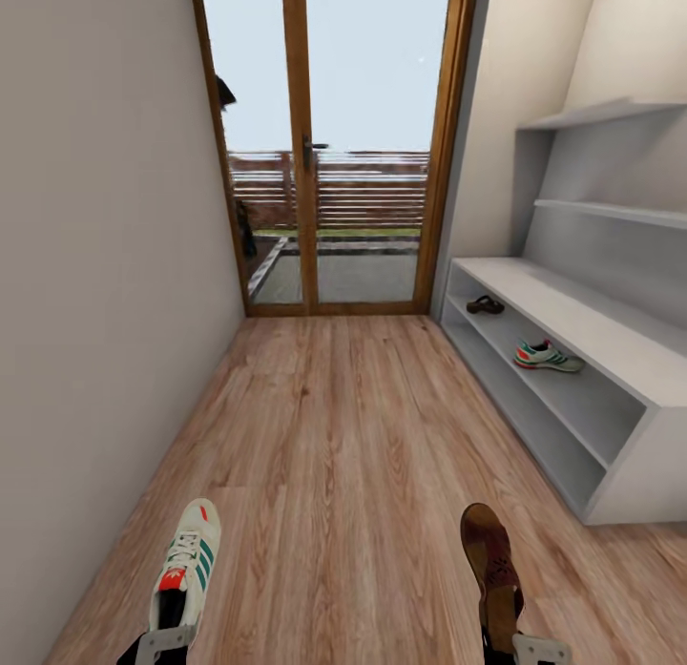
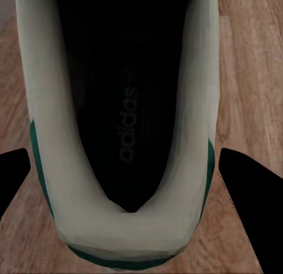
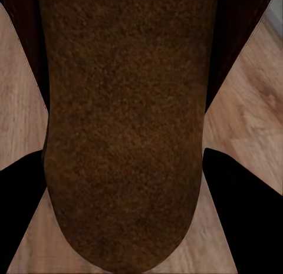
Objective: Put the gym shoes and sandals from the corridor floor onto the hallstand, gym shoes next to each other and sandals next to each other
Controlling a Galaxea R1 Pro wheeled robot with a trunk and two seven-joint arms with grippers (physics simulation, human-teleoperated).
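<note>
We grip a light, soft-walled gym shoe (image 1: 185, 568) by its heel in our left pincer (image 1: 164, 643) and a stiff-soled sandal (image 1: 491, 562) by its heel in our right pincer (image 1: 528, 649).

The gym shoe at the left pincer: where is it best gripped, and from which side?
Grip the gym shoe at the heel collar, coming from behind the heel. Its toe points away from the robot, so the heel faces the left pincer. In the wrist view the fingers flank the narrow rounded heel, whose firm rim around the opening should hold better than the soft upper.
</note>
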